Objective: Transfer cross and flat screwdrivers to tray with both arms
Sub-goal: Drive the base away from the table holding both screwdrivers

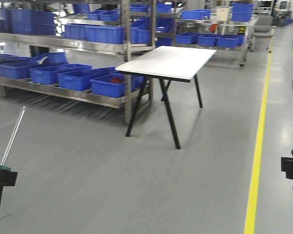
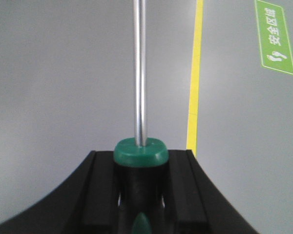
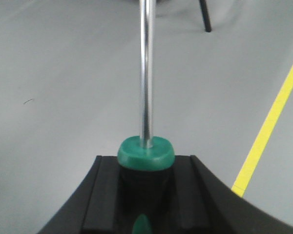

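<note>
The black left gripper [image 2: 140,168] is clamped on the dark green-and-black handle of a slim metal-shafted screwdriver, the left screwdriver [image 2: 140,87]. Its two fingers [image 2: 100,190] press the handle from either side, and the green collar stands just clear of the finger ends. The bright shaft runs straight away from the gripper and leaves the top of the wrist view. In the front view this screwdriver sits at the lower-left edge, with its shaft leaning up and to the right above the floor.

The black right gripper [image 3: 145,168] is closed in the same way on a matching green-and-black handle, that of the right screwdriver [image 3: 146,73]. In the front view it is at the lower-right edge, its shaft nearly upright with a slight lean to the left. The two tools are well apart, one at each side of the picture. Their tips are too small to tell cross from flat.

Under both lies a smooth grey floor [image 1: 88,165] crossed by a painted yellow line [image 1: 259,146]. A green floor sign with white footprints [image 2: 276,36] lies beyond that line in the left wrist view. Further out stands a white rectangular surface on black angled legs [image 1: 166,61]. Behind and left of it is steel shelving [image 1: 63,44] loaded with deep blue plastic bins [image 1: 78,78].
</note>
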